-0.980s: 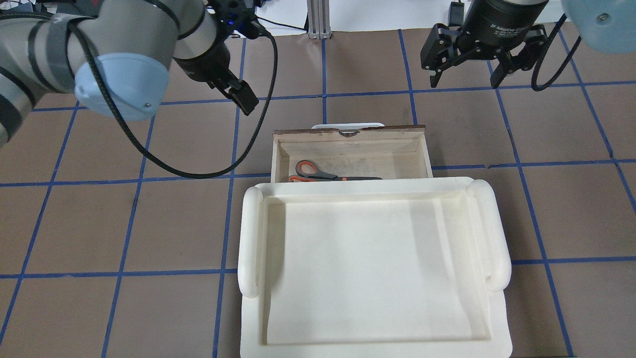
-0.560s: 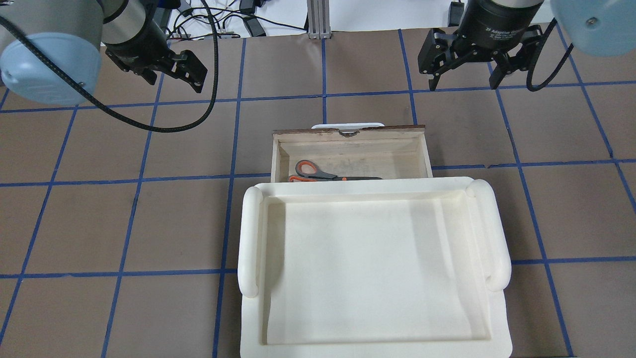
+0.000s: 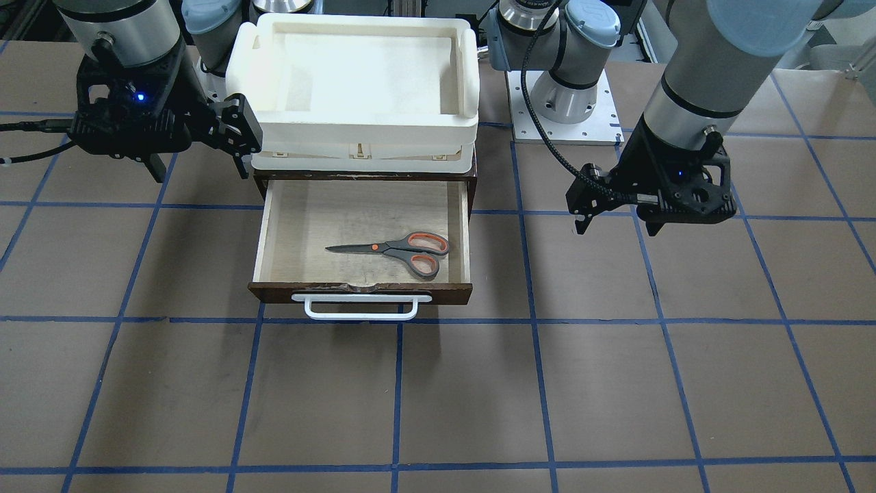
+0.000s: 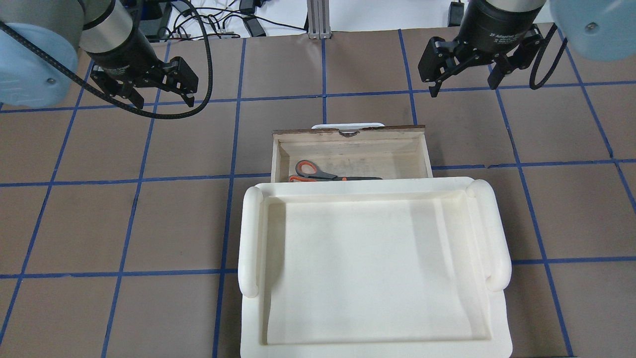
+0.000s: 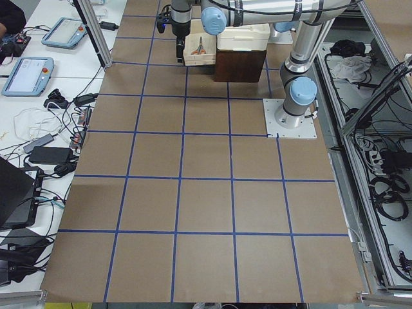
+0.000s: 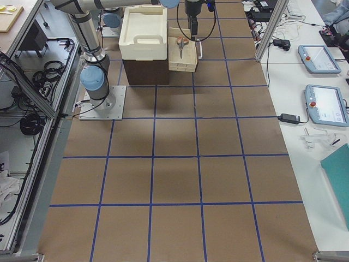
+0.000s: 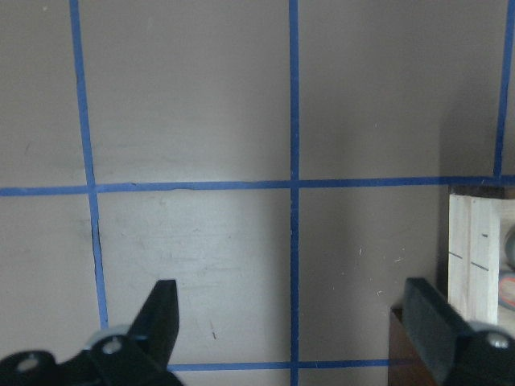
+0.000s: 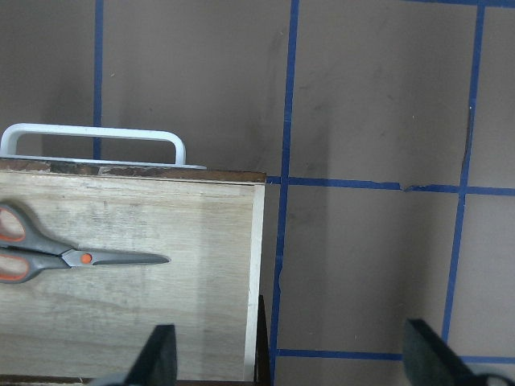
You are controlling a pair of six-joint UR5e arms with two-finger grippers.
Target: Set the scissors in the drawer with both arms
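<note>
The scissors [image 3: 397,252] lie flat inside the open drawer [image 3: 359,291], handles toward my left side. They also show in the overhead view [image 4: 318,173] and the right wrist view [image 8: 72,256]. My left gripper [image 4: 164,102] is open and empty, above the table well to the left of the drawer [image 4: 348,132]. It also shows in the front view [image 3: 616,228] and in its wrist view [image 7: 294,322]. My right gripper [image 4: 463,87] is open and empty, above the table beyond the drawer's right front corner. It also shows in the front view [image 3: 202,171].
A cream-white plastic tray [image 4: 251,233] sits on top of the dark cabinet behind the drawer, seen also in the front view [image 3: 356,123]. The brown table mat [image 3: 479,397] carries a grid of blue tape lines. The drawer's white bar handle [image 3: 361,308] faces away from me.
My left gripper has swung away from the drawer's left front corner, out to the far left, and turned. My right gripper has barely moved. The scissors stay in the drawer.
</note>
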